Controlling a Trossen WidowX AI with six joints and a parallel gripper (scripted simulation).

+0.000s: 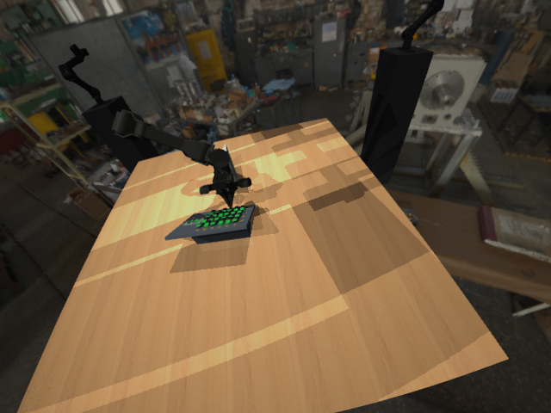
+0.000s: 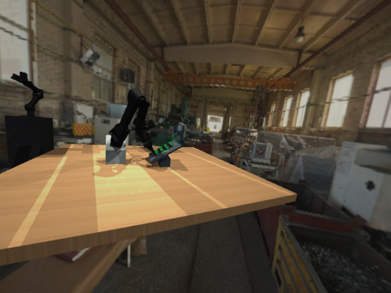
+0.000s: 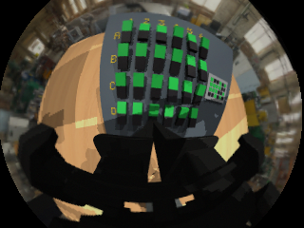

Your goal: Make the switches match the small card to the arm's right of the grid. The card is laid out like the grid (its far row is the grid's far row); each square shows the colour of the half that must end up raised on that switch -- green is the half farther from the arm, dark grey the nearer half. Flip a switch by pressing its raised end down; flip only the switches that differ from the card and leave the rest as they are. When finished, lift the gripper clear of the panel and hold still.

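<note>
My pincer (image 3: pixel 152 128), closed on nothing, hangs over the nearest row, row D, of the switch panel (image 1: pixel 213 223), which sits tilted on the wooden table (image 1: pixel 275 284) w/ its card (image 3: pixel 217 87) at the grid's right. Best approach, I judge: press straight down on 1 raised end, tip centred, no brushing neighbours. Panel's near edge is just below me; open room lies above & behind.

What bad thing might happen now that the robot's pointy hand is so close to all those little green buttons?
The shut gripper sits at the nearest row of the switch grid, where switches are packed tight, so it might bump a neighbour and flip the wrong one. The card looks tiny and blurry in the wrist view, so a square could be misread. Pressing hard might also nudge the tilted panel.
</note>
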